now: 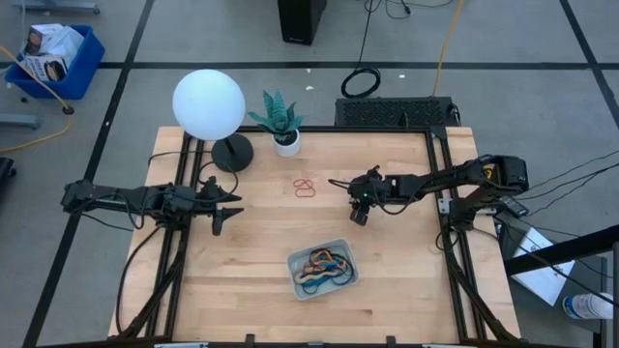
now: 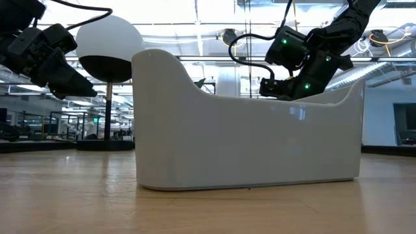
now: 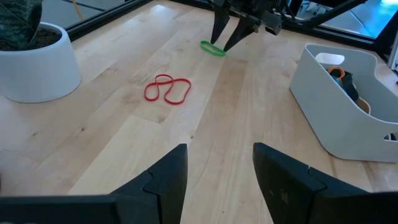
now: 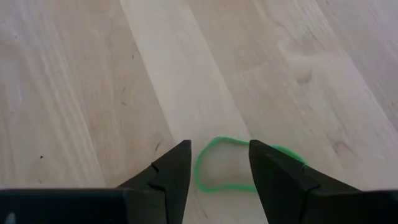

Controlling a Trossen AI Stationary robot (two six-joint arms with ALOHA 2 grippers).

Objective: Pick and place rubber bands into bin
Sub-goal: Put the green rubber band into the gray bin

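One twisted red rubber band lies flat on the wooden table near its middle. A green rubber band [image 4: 231,167] [image 3: 212,48] lies flat under my right gripper [image 1: 360,209] [image 4: 219,163], which slants down, open, one finger on either side of the band's near loop. The pale bin [image 1: 296,263] [image 3: 339,118] stands toward the table's near edge with several coloured bands in it. My left gripper [image 1: 229,210] [image 3: 219,168] waits open at the left, above the table, nothing between its fingers. My right gripper's open fingers [image 3: 216,32] come down at a slant from the table's right and straddle one end of the green band [image 4: 205,163], which lies flat on the table. Whether the fingertips touch the band, I cannot tell.
A lamp with a white globe [image 1: 208,103] and a small potted plant [image 1: 281,124] [image 3: 31,62] stand at the far edge. A blue crate [image 1: 53,58] sits on the floor beyond the table. Bare wood lies between the red band and the bin.
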